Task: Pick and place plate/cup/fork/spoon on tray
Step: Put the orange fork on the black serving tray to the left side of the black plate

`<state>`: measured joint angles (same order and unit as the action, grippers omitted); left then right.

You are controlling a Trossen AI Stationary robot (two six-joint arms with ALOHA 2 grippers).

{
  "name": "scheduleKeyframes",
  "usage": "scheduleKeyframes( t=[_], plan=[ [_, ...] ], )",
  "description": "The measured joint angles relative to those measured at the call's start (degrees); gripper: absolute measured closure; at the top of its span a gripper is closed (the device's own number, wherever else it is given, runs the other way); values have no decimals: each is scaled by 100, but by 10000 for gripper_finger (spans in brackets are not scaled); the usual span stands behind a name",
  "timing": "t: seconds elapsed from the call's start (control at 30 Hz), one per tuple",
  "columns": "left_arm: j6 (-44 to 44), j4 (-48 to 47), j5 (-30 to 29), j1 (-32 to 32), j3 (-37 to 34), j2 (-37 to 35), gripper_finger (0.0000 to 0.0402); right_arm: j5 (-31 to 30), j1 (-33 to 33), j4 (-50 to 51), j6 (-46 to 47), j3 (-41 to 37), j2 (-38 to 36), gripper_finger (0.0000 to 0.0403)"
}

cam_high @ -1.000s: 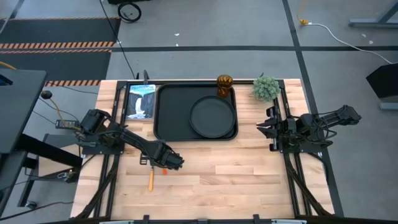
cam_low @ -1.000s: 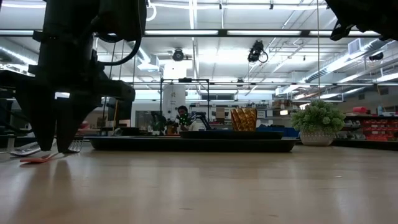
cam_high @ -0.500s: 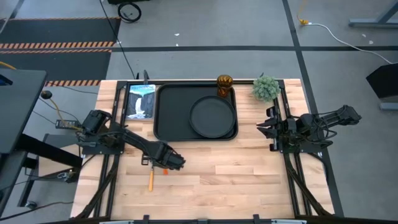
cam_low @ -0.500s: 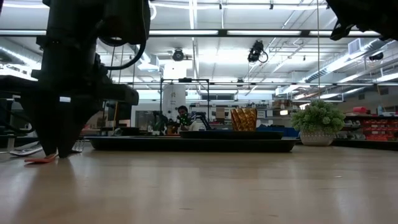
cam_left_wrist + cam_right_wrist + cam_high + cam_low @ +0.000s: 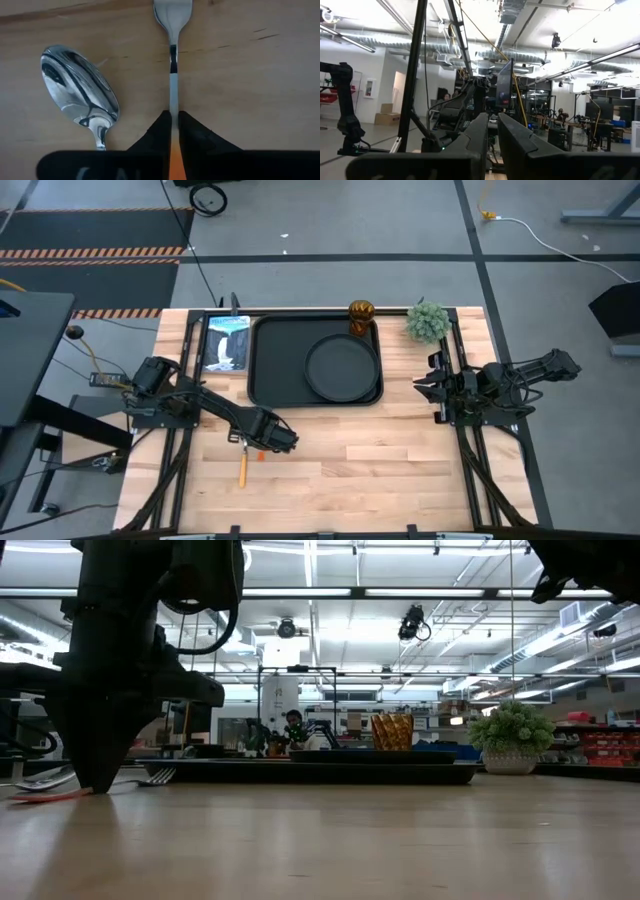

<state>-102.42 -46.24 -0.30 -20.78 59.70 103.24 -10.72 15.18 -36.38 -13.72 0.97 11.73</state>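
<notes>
On the tray (image 5: 265,360) the plate (image 5: 341,367) sits; the cup (image 5: 361,317) stands at its far edge. Near of the tray, the left gripper (image 5: 174,131) clamps the fork (image 5: 173,60) beside the spoon (image 5: 80,97); both remain. Right gripper (image 5: 492,131) waits beside the tray, fingers narrow, empty.

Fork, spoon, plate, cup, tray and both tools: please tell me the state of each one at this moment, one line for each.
fork: flat on the table, handle pinched by the left tool.
spoon: flat on the table beside the fork, not held.
plate: lying on the tray.
cup: upright at the tray's far edge.
tray: on the table, holding the plate.
left tool: shut on the fork.
right tool: nearly shut, holding nothing, at the table's right edge.
</notes>
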Motion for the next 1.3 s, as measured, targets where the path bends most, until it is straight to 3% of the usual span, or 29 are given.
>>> scheduleKeyframes(
  t=[0.27, 0.53, 0.8, 1.0, 1.3],
  plan=[
    [-27, 22, 33, 0, -13, -72, 375, 0, 0, 2, 0, 1, 0, 353],
    [9, 298, 768, -7, -13, -155, 374, 0, 0, 4, 0, 2, 0, 353],
    [159, 763, 1025, 32, -11, -182, 373, 0, 0, 2, 0, 2, 0, 353],
    [267, 907, 974, 123, -9, -343, 372, -2, 0, 2, 0, 2, 0, 353],
    [486, 1048, 285, 351, -7, -897, 372, -2, 0, -42, -2, 2, 0, 353]
  ],
)
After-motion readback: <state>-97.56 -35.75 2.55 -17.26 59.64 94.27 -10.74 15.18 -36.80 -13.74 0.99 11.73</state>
